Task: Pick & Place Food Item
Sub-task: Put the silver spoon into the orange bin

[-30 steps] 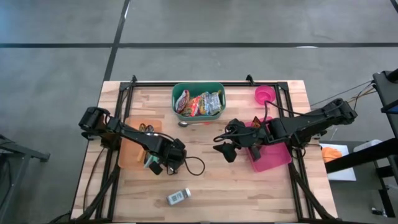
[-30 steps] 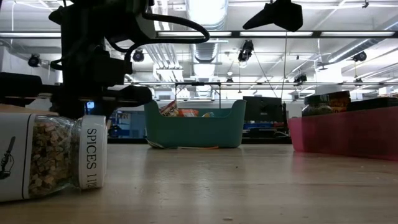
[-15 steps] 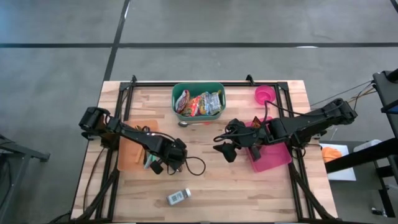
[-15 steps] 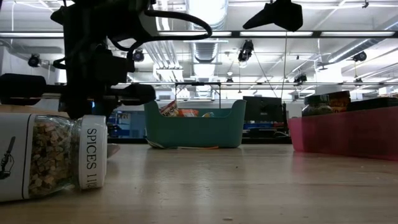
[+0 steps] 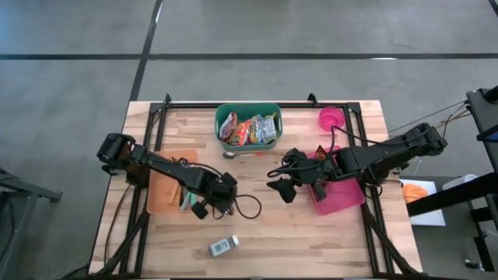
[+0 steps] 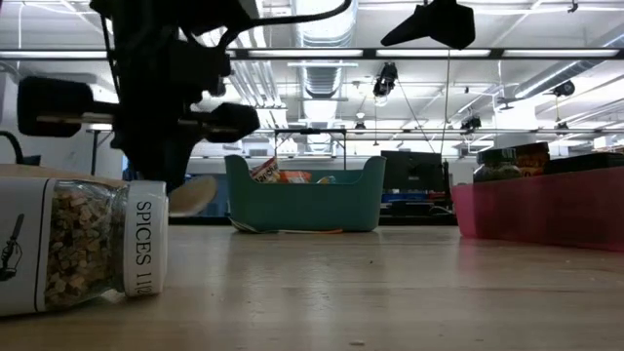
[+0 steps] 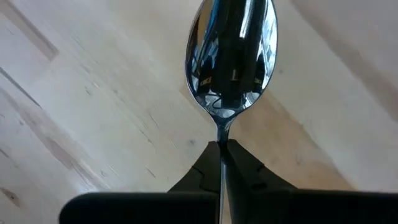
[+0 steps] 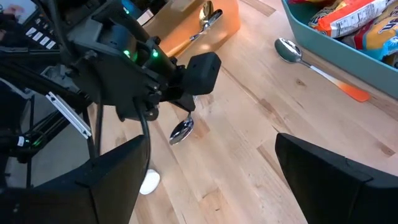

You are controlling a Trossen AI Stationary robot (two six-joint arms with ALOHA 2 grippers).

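left claw [image 7: 222,148]: clamped tight on a metal spoon [image 7: 231,59] by its handle, bowl clear of the desk [image 5: 311,233], just beside the orange tray [image 5: 159,194] | right claw [image 5: 282,187]: fingers spread wide, empty, between orange tray and pink tray [image 5: 346,194]

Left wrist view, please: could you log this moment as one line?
left claw: shut on spoon, lifted above table | right claw: open, idle
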